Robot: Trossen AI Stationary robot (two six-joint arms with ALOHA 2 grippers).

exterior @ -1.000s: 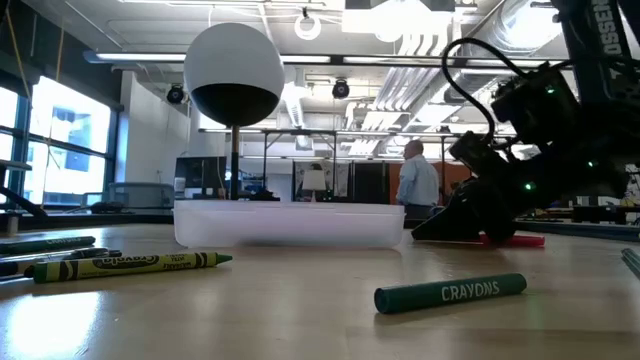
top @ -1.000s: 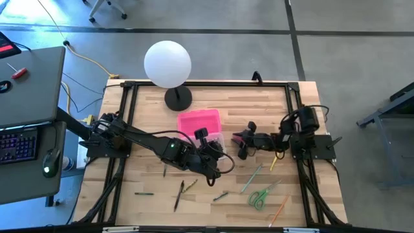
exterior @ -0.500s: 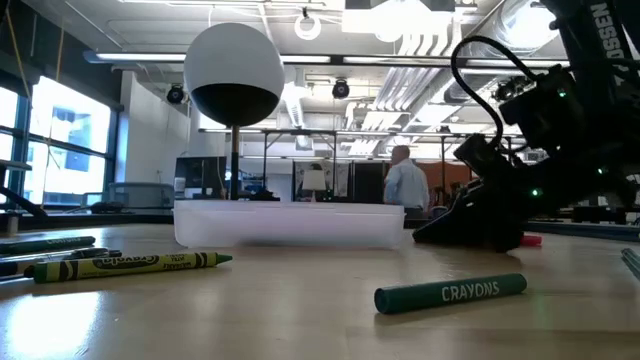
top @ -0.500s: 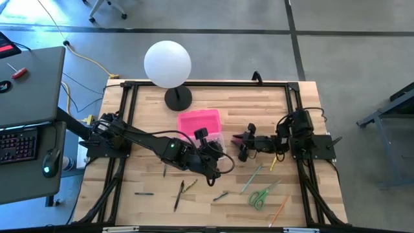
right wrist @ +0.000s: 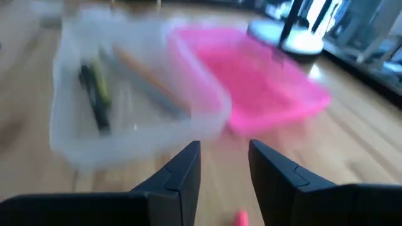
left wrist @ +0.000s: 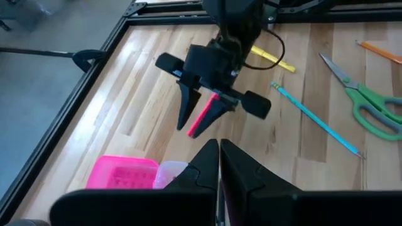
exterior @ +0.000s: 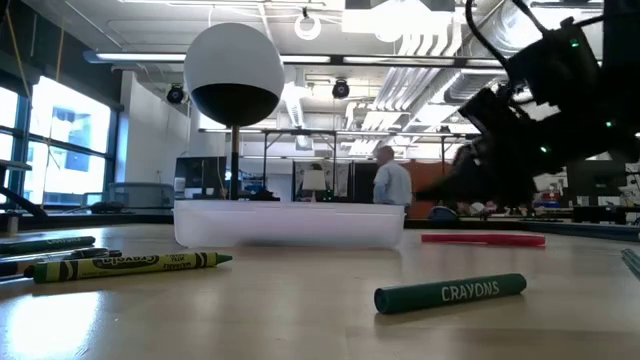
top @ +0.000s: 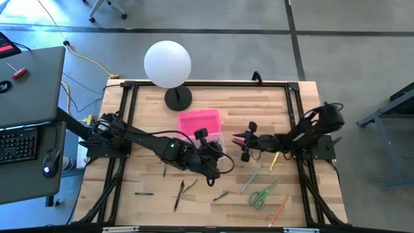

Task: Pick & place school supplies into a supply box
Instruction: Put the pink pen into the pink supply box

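The supply box is a clear tray (top: 217, 140) with its pink lid (top: 198, 122) lying open beside it. In the right wrist view the tray (right wrist: 135, 107) holds a dark pen and an orange pencil. My right gripper (top: 242, 144) hangs open just right of the box, raised above a pink-red pen (exterior: 480, 238) that lies flat on the table. In the left wrist view that pen (left wrist: 202, 119) shows under the open fingers. My left gripper (left wrist: 218, 157) is shut and sits at the box's near right corner (top: 210, 155).
Green-handled scissors (top: 261, 196), an orange pencil (top: 279, 208), a green pencil (top: 252, 178) and a yellow one (top: 273, 162) lie near the right front. Dark and green crayons (top: 178, 194) lie left of them. A white globe lamp (top: 168, 63) stands behind the box.
My right gripper has risen off the table, and its arm has swung back toward the right edge. The pink-red pen has stayed on the table and now shows at full length in the low view. A person in the room behind has walked left.
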